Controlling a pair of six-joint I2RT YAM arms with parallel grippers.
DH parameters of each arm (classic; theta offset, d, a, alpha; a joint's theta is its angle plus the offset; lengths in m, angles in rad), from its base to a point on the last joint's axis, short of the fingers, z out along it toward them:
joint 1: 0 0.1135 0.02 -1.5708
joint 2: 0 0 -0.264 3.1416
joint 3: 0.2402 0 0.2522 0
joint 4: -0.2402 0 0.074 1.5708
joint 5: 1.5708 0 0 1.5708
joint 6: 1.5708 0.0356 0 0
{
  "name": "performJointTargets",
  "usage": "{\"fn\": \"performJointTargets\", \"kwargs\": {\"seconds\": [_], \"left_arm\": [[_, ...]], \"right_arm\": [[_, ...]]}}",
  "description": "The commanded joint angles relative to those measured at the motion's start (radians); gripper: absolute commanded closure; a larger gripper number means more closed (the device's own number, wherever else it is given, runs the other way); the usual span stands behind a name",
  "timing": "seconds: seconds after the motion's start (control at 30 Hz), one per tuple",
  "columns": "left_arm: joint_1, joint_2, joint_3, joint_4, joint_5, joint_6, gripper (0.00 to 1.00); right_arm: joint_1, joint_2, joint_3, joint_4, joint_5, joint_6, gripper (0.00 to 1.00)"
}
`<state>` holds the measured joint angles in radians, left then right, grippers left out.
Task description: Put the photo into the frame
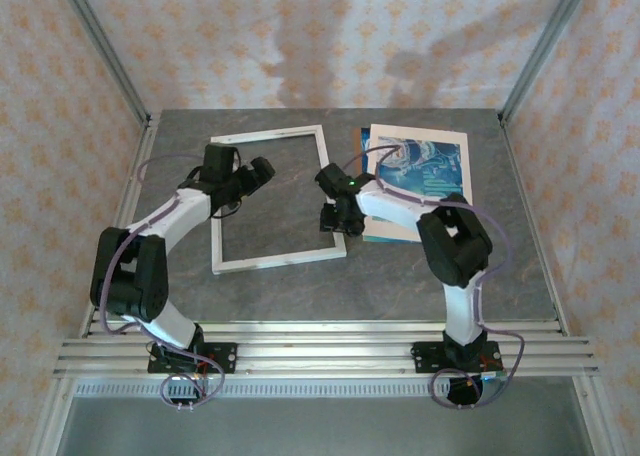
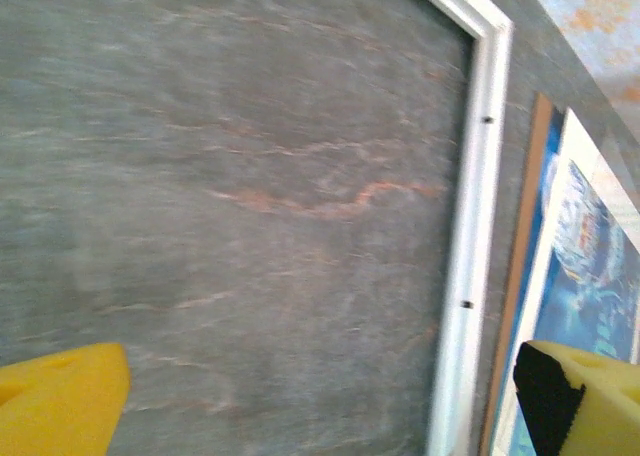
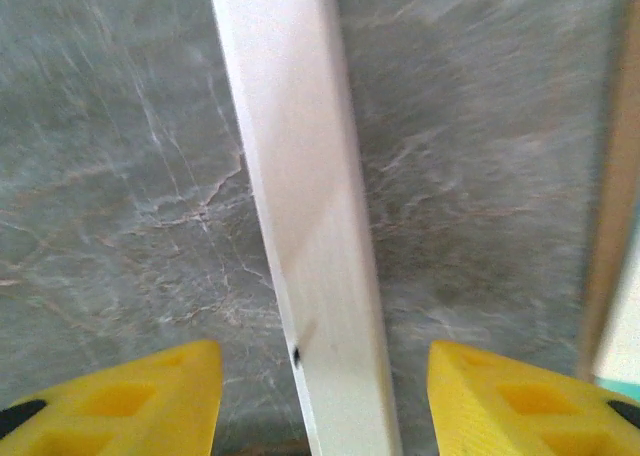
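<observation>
At the near right corner of the frame (image 1: 280,261), the right gripper (image 1: 335,219) hung low over the right rail. In the wrist view its yellow fingers (image 3: 150,401) stood either side of that white rail (image 3: 300,176), with bare table (image 1: 400,276) showing in both gaps, so the jaws were apart and held nothing.

A little farther and to the left, the left gripper (image 1: 262,171) hovered over the frame's open middle. Its jaws were spread wide and empty, with only grey table beneath them (image 2: 320,386).

Farthest, on the right, the photo (image 1: 425,166) lay flat and face up just beside the frame's right rail. It seemed to rest on a small pile, and a brown board edge (image 2: 522,276) showed along its left side.

By my reading, the frame was being set in place and the photo had not yet been picked up. The next move called for lifting the thin print by one edge without dragging the sheets under it. It would then have to go left and come down square inside the rails.
</observation>
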<state>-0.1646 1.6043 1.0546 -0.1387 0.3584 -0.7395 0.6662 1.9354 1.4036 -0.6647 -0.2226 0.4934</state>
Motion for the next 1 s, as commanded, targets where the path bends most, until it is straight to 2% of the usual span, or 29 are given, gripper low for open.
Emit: {"fn": "performJointTargets", "kwargs": {"seconds": [0.0,0.17,0.3,0.4,0.53,0.63,0.83,0.97], "left_arm": [[-0.064,0.023,0.108,0.004,-0.026,0.042,0.00],[-0.176,0.123,0.245,0.012,-0.031,0.042,0.00],[-0.270,0.248,0.381,0.025,-0.013,0.032,0.00],[-0.337,0.365,0.498,0.026,0.005,0.026,0.00],[-0.417,0.507,0.657,0.007,0.031,0.014,0.00],[-0.468,0.587,0.735,0.019,0.050,-0.018,0.00],[-0.528,0.679,0.785,0.080,0.070,-0.066,0.00],[-0.542,0.723,0.802,0.083,0.086,-0.082,0.00]], "right_arm": [[-0.101,-0.138,-0.052,-0.005,-0.018,-0.023,0.39],[-0.279,-0.258,-0.115,-0.049,0.002,-0.111,0.31],[-0.476,-0.303,-0.144,-0.072,-0.018,-0.162,0.29],[-0.626,-0.317,-0.169,-0.040,-0.060,-0.193,0.27],[-0.813,-0.304,-0.186,0.013,-0.144,-0.218,0.21],[-0.914,-0.272,-0.175,0.033,-0.208,-0.222,0.19],[-1.025,-0.203,-0.127,0.022,-0.191,-0.264,0.18],[-1.048,-0.160,-0.118,0.046,-0.208,-0.310,0.17]]}}
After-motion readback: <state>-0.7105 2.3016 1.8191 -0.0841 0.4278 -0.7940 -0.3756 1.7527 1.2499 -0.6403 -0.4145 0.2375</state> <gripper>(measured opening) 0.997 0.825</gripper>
